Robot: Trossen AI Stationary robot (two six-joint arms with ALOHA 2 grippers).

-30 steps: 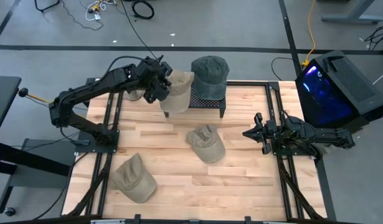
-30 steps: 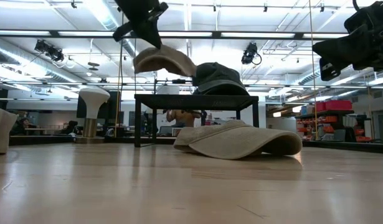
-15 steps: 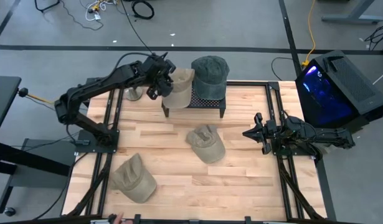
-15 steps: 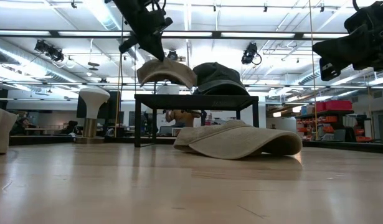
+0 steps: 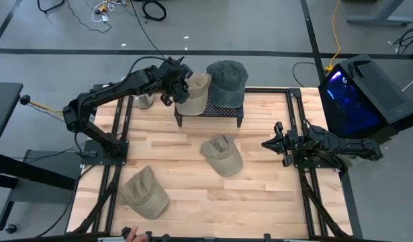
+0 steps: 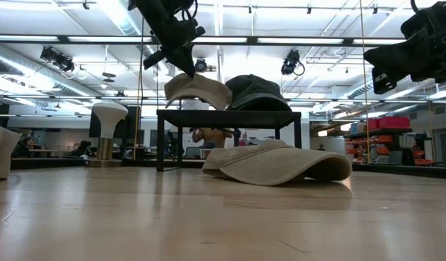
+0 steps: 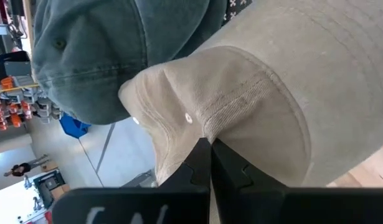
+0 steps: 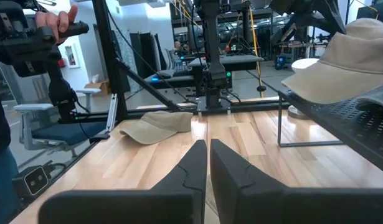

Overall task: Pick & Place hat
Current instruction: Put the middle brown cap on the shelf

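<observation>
— Pinching the tan cap (image 5: 193, 95) by its edge, left gripper (image 5: 174, 86) has its jaws clamped on it, over the left end of the black stand (image 5: 223, 111).
— Touching the stand?
— Can't tell; it's right beside the dark green cap (image 5: 227, 82).
— Right gripper (image 5: 274, 143)?
— Fingers together, holding nothing, at the table's (image 5: 260, 195) right edge. Two more tan caps lie on the wood.

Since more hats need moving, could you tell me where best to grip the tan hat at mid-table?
Probably the tan hat at its crown's raised edge, from straight above: it lies flat on the table, clear all round. The left gripper is busy; the right gripper waits nearby.
</observation>
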